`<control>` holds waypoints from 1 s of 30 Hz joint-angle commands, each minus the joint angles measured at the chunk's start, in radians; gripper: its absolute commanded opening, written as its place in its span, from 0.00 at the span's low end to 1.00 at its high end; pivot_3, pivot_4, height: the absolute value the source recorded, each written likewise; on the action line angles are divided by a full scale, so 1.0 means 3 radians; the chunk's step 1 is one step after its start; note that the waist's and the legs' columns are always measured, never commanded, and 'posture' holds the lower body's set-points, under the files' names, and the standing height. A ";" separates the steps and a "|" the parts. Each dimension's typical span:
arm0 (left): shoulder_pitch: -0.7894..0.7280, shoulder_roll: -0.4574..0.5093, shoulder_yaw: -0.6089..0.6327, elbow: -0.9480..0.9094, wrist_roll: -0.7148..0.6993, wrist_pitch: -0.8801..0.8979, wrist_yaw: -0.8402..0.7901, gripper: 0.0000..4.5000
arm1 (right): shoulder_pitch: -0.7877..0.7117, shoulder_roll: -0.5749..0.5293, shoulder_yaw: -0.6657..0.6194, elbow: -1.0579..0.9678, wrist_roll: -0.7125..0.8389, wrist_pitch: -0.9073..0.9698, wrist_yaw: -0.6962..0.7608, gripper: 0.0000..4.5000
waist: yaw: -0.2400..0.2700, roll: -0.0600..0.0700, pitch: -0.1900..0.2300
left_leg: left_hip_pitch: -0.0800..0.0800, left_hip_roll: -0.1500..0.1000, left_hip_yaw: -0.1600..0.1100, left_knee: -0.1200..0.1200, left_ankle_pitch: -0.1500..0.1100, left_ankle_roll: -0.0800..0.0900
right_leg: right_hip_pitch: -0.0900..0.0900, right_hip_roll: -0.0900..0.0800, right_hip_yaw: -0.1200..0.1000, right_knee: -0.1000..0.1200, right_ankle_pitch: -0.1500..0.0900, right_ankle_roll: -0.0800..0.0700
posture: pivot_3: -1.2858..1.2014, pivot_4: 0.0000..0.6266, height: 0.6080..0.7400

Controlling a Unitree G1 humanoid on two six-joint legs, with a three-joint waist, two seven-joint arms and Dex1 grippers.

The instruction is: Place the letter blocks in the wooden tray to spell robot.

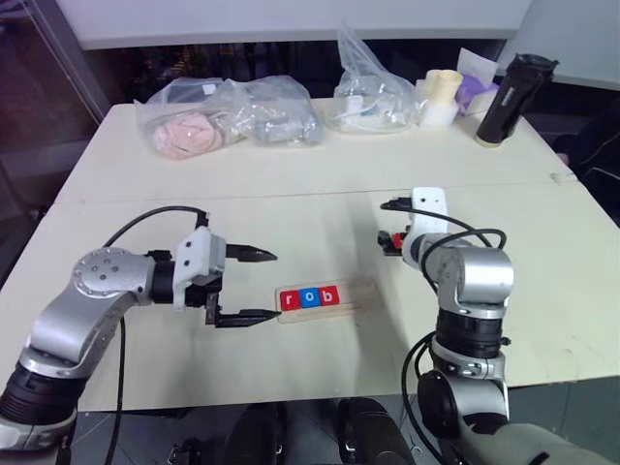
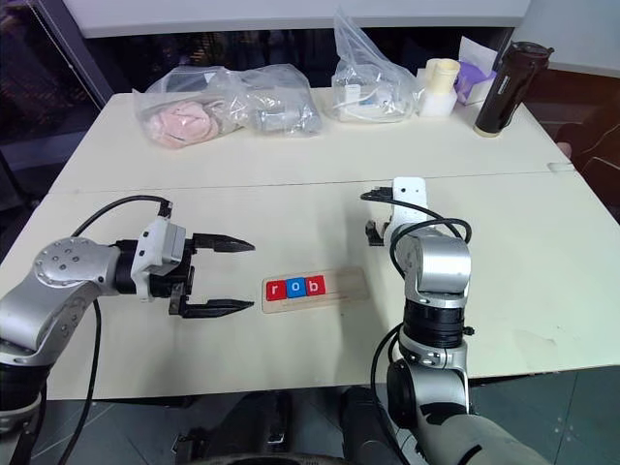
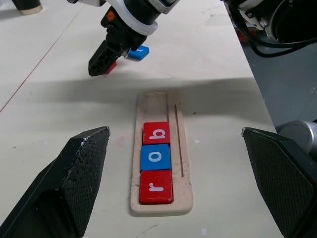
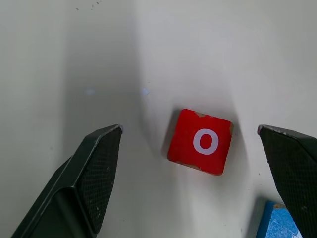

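Right wrist view: right gripper (image 4: 190,183) hovering wide open and empty, fingers (image 4: 86,171) straddling the red "o" block (image 4: 200,142) lying flat on the table (image 4: 74,59), blue block (image 4: 278,221) just beside. Looking small, rigid, light, probably slick-faced; best pinching opposite side edges. Left gripper (image 1: 246,286) hanging fully spread, holding nothing, near the wooden tray (image 1: 360,291) already carrying r, o, b.

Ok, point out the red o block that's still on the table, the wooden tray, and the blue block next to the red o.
red o block (image 4: 200,142), right wrist view, on its top face.
wooden tray (image 3: 157,100), left wrist view, on the bare groove beyond the b.
blue block (image 4: 277,222), right wrist view, on its visible corner.
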 commanded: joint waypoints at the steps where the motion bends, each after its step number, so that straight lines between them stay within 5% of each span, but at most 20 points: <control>1: 0.0027 0.0007 0.0076 -0.0119 -0.0014 -0.0052 0.0037 1.00 | -0.0079 0.0143 -0.0100 0.0243 0.0055 -0.0184 -0.0118 0.99 | -0.0007 0.0000 0.0000 | 0.0001 0.0001 0.0000 0.0000 0.0000 0.0000 | 0.0000 0.0001 0.0000 0.0000 0.0000 0.0000 | 0.52 0.24 1.00; 13: 0.0098 0.0021 0.0123 -0.0190 -0.0028 -0.0027 0.0118 1.00 | -0.0136 0.0435 -0.0279 0.0547 0.0083 -0.0341 -0.0470 0.99 | -0.0015 -0.0005 -0.0003 | 0.0007 0.0002 0.0000 0.0001 0.0001 0.0000 | 0.0006 0.0003 0.0000 0.0003 0.0000 0.0000 | 0.52 0.24 1.00; 16: 0.0103 0.0015 0.0126 -0.0209 -0.0030 -0.0016 0.0142 1.00 | -0.0155 0.0447 -0.0367 0.0541 0.0072 -0.0353 -0.0554 0.81 | -0.0011 -0.0006 -0.0004 | 0.0007 0.0002 0.0000 0.0001 0.0001 0.0000 | 0.0006 0.0003 0.0000 0.0003 0.0000 0.0000 | 0.52 0.24 1.00; 21: 0.0124 0.0019 0.0125 -0.0227 -0.0026 -0.0023 0.0162 1.00 | -0.0142 0.0407 -0.0425 0.0446 0.0110 -0.0239 -0.0554 0.26 | -0.0020 -0.0006 -0.0004 | 0.0008 0.0003 0.0000 0.0001 0.0001 0.0000 | 0.0007 0.0004 0.0000 0.0003 0.0000 0.0000 | 0.52 0.24 1.00; 30: 0.0088 -0.0001 0.0089 -0.0196 -0.0033 -0.0028 0.0151 1.00 | -0.0184 0.0040 -0.0159 -0.0068 0.0242 0.0132 -0.0287 0.26 | -0.0006 -0.0003 -0.0002 | 0.0006 0.0002 -0.0001 0.0001 0.0001 0.0000 | 0.0005 0.0003 0.0000 0.0003 0.0000 0.0000 | 0.52 0.24 1.00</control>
